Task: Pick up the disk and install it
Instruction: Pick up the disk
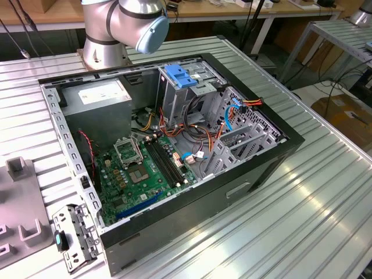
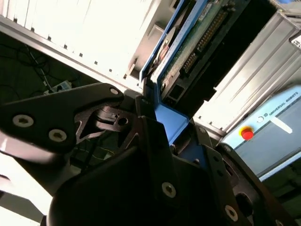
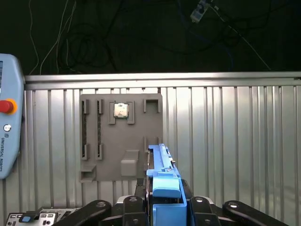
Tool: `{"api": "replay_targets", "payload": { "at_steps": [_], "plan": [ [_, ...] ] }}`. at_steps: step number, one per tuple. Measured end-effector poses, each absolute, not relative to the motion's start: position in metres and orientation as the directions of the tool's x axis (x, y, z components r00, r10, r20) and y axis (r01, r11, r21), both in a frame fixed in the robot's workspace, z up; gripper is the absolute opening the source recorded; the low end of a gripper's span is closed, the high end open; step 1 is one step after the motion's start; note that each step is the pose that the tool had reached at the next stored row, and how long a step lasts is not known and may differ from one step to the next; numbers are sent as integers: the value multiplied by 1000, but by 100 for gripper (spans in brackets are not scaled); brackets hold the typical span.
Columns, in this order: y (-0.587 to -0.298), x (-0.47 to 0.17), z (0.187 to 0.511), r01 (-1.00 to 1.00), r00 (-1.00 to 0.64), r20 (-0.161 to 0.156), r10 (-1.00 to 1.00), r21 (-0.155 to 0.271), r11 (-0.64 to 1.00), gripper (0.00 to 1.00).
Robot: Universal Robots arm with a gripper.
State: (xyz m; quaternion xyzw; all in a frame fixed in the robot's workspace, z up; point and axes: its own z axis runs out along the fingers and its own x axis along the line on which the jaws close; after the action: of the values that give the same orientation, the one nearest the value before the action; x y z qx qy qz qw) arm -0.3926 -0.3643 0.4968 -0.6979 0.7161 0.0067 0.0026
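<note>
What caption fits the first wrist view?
The hand holds the blue-railed disk; ribbed table and grey fixture plate lie beyond.

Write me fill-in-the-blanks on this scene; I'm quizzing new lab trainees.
The jaws are shut on a disk with ____ rails.
The grey tray holds one square ____.
The computer case lies with its side ____.
Missing: blue; chip; open.

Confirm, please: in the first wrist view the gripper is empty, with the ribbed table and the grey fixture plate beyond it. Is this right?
No, the gripper is not empty: the first wrist view shows it shut on the disk, at its blue-railed edge. The ribbed table and the grey fixture plate do lie beyond it.
</note>
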Motion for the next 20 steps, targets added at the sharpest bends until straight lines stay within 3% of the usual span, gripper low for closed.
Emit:
{"api": "replay_targets", "payload": {
  "at_steps": [20],
  "plan": [
    [-365, -354, 497, -1000, -26, -13, -1000, 6, 26, 37]
  ]
}}
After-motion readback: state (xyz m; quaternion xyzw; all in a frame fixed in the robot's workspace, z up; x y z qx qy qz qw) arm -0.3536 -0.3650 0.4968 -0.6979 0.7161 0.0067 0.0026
